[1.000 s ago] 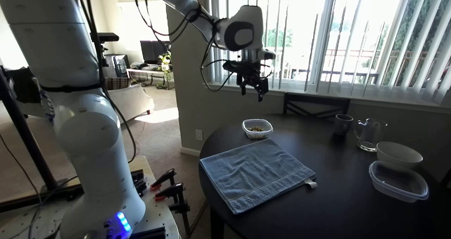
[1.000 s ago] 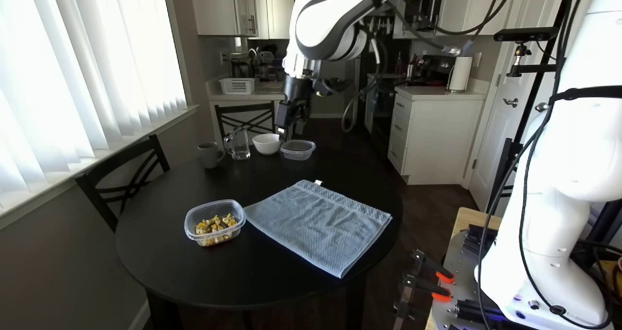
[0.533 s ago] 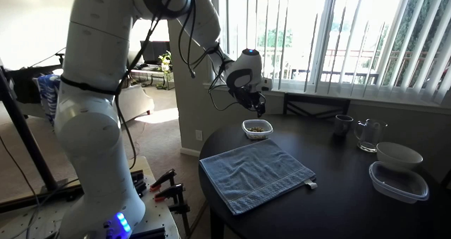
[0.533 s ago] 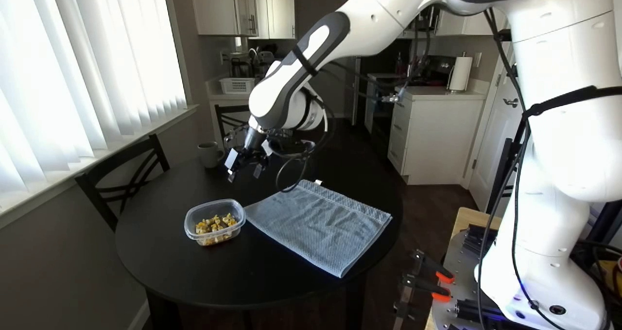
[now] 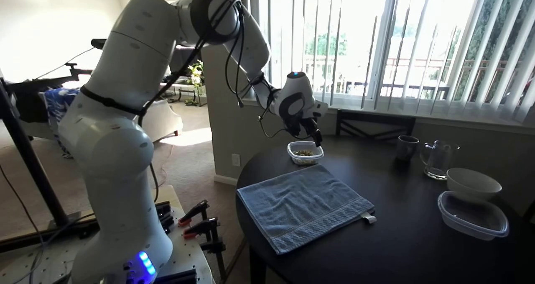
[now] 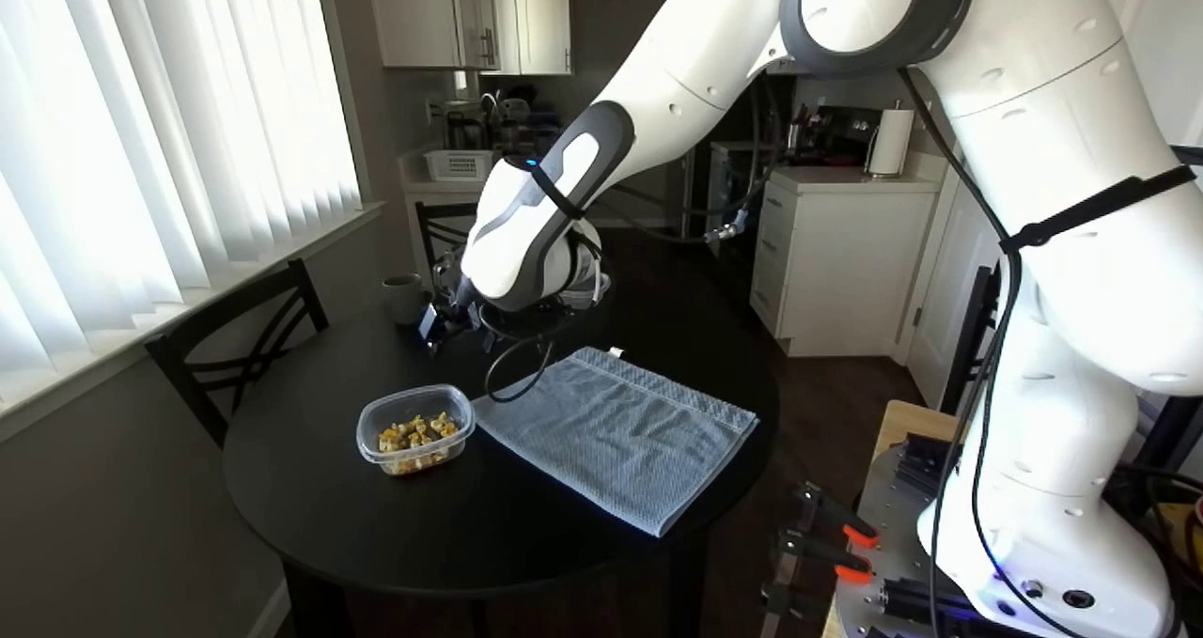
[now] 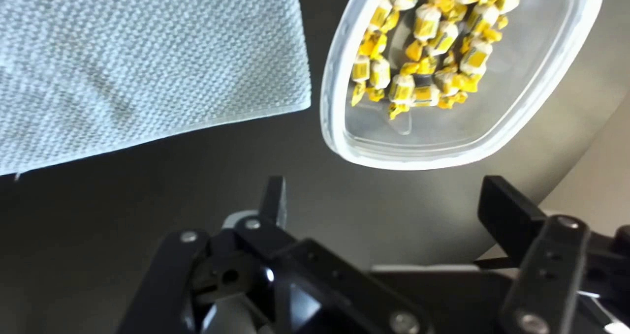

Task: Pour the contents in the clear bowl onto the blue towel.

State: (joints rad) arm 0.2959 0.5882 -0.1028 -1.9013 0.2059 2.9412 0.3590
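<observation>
The clear bowl [image 5: 305, 157] stands upright on the dark table and shows in both exterior views [image 6: 415, 431] and in the wrist view [image 7: 334, 103]. Its contents [image 7: 425, 24] are small yellow-and-white wrapped pieces heaped inside; they show in an exterior view [image 6: 414, 437] too. The blue towel [image 5: 301, 208] lies flat beside the bowl; it also shows in an exterior view [image 6: 616, 436] and the wrist view [image 7: 147, 53]. My gripper [image 7: 384, 191] is open and empty, fingers wide apart, above the table just off one end of the bowl, not touching it. It shows in an exterior view [image 6: 460, 339].
A grey mug [image 5: 406, 149], a glass mug [image 5: 439, 160], a white bowl [image 5: 472, 184] and another clear container [image 5: 472, 219] stand on the far part of the table. A chair [image 6: 254, 337] and a window [image 5: 376, 45] are beside the table.
The arm has swung across and down, bringing the gripper from high over the far side of the table to low near the clear bowl. The bowl and towel have not moved.
</observation>
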